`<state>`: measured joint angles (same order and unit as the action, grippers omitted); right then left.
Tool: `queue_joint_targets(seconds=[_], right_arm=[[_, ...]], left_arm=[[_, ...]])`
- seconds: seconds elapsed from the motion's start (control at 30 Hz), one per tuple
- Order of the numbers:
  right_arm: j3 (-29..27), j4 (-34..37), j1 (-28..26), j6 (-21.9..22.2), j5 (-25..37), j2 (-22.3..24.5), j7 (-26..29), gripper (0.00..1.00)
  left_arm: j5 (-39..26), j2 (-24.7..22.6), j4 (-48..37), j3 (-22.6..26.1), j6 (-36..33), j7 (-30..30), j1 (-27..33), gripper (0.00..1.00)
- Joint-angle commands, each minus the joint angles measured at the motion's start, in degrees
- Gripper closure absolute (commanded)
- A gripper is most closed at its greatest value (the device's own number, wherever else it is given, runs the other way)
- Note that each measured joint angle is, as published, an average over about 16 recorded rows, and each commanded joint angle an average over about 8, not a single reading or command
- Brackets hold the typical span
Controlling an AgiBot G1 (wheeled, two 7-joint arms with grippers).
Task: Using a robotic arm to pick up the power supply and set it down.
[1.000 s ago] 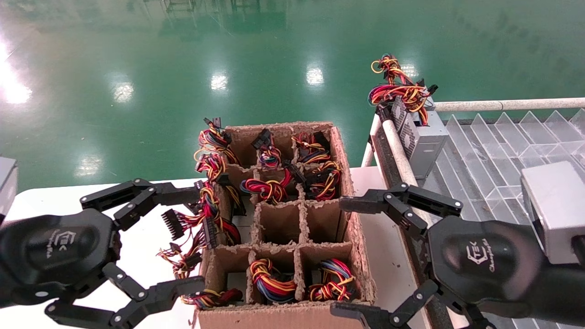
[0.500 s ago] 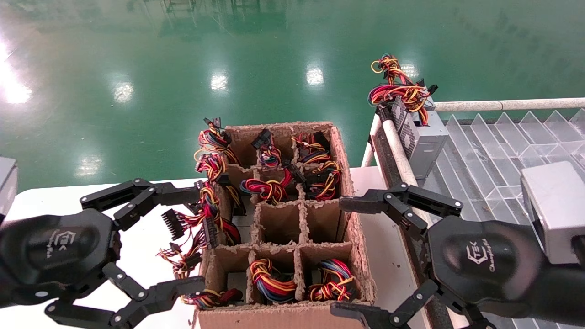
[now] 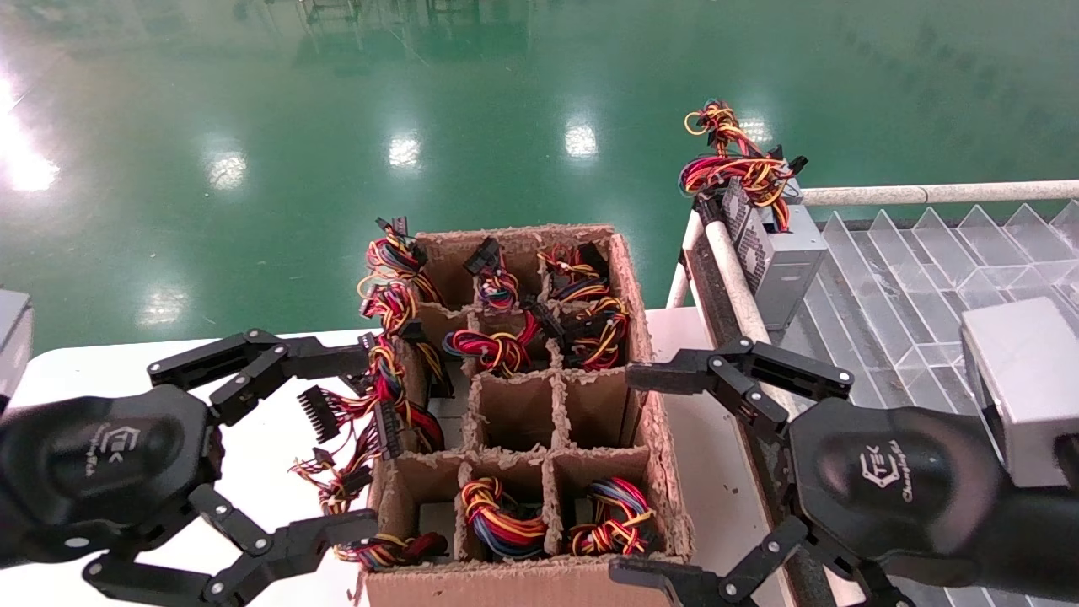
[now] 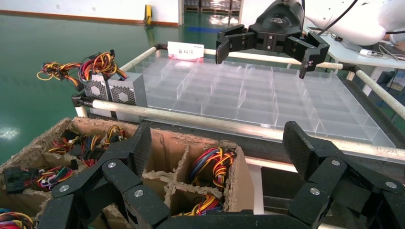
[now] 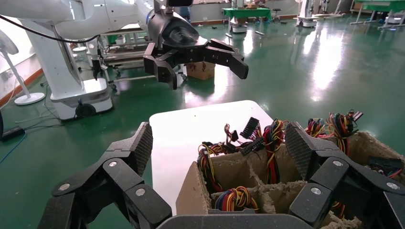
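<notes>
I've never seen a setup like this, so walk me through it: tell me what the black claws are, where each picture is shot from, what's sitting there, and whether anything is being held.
The black claws are a two-armed robot's grippers. The head picture looks down from the robot's head: the left gripper hangs over a white table, the right gripper between the cardboard box and a rack. Both are open and hold nothing.

The other two pictures come from cameras on each wrist, looking out past that arm's own fingers; each also shows the other arm's claw farther off.

The box is split into cells, several stuffed with red, yellow and black wire bundles. On the robot's right is a clear divided tray, with a grey power supply at its far corner.
</notes>
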<state>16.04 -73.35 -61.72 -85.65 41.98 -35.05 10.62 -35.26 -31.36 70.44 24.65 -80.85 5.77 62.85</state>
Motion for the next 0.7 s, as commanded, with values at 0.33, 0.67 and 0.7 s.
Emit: queue_joint_targets(seconds=[0.33,0.67,0.7], right_arm=[[0.0,0.0,0.0,0.0,0.0,0.0,0.0,0.0],[0.0,0.0,0.0,0.0,0.0,0.0,0.0,0.0],[0.0,0.0,0.0,0.0,0.0,0.0,0.0,0.0]], left_arm=[[0.0,0.0,0.0,0.0,0.0,0.0,0.0,0.0],[0.0,0.0,0.0,0.0,0.0,0.0,0.0,0.0],[0.0,0.0,0.0,0.0,0.0,0.0,0.0,0.08]])
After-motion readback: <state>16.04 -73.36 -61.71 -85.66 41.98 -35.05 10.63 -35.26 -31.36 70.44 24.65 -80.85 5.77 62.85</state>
